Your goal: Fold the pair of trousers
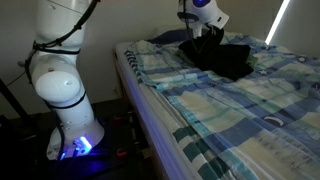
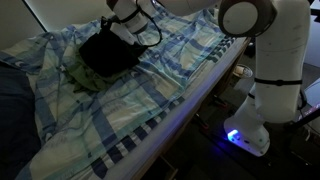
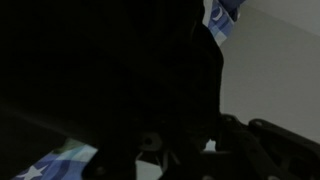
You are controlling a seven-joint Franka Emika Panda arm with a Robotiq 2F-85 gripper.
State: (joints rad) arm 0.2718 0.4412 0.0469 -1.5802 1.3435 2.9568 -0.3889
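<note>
now tool hangs right at the pair of trousers; grip closed on it.

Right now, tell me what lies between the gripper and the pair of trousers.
Nothing. In both exterior views the gripper sits right at the pair of trousers, and their black cloth fills the wrist view. The gripper is holding them.

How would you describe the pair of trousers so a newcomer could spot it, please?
Find the bed with the plaid sheet. The pair of trousers lies on it beneath the robot's hand, the only black, rumpled heap on that pale bedding.
</note>
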